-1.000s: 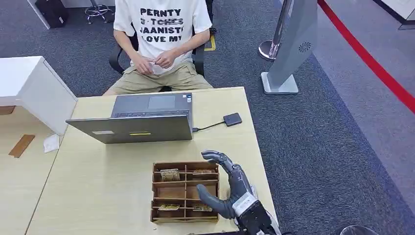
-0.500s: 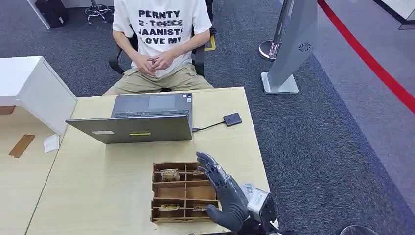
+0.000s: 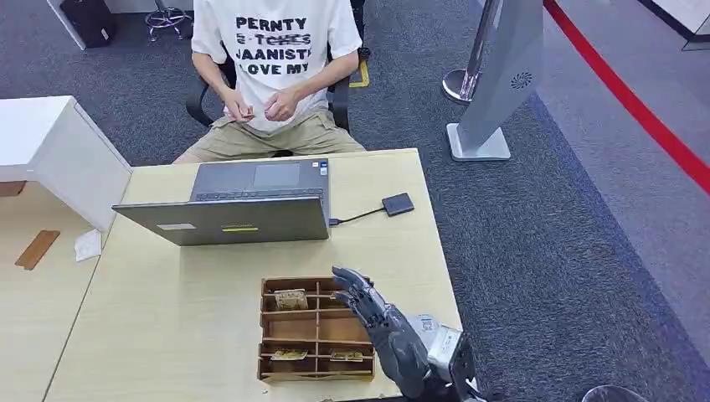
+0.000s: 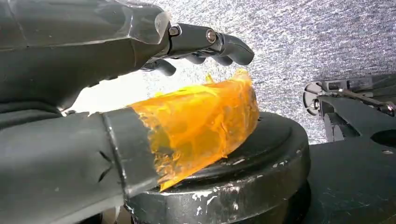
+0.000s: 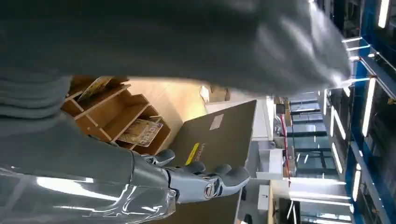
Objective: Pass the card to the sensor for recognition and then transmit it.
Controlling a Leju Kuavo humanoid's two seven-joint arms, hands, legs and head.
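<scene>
So this was the very start of the job: I hadn't picked anything up yet. My right hand (image 3: 381, 322) hovered over the right side of the wooden divider tray (image 3: 274, 328) near the front edge of the table (image 3: 159, 318), fingers spread, holding nothing. My left hand (image 4: 116, 88) hung down by my side, fingers loosely apart, nothing in it either.

The cards sat in the tray's slots: one card (image 3: 290, 299) in the back-left compartment, another card (image 3: 289, 354) in the front-left one, and a third card (image 3: 345, 356) just beside my palm near the front-right. They stood tilted, long axis running left-right along the tray's rows, parallel to the table's front edge. Couldn't read which way the print faced.

The sensor (image 3: 398, 203) was the little black pad near the table's right edge, cabled to the laptop (image 3: 243, 209), well apart from the tray. A person (image 3: 272, 59) sat past the far edge.

Next move, I reckoned: drop the fingers into a slot and pinch a card by its edge without scraping the dividers. Tight fit, so easy to fumble.
</scene>
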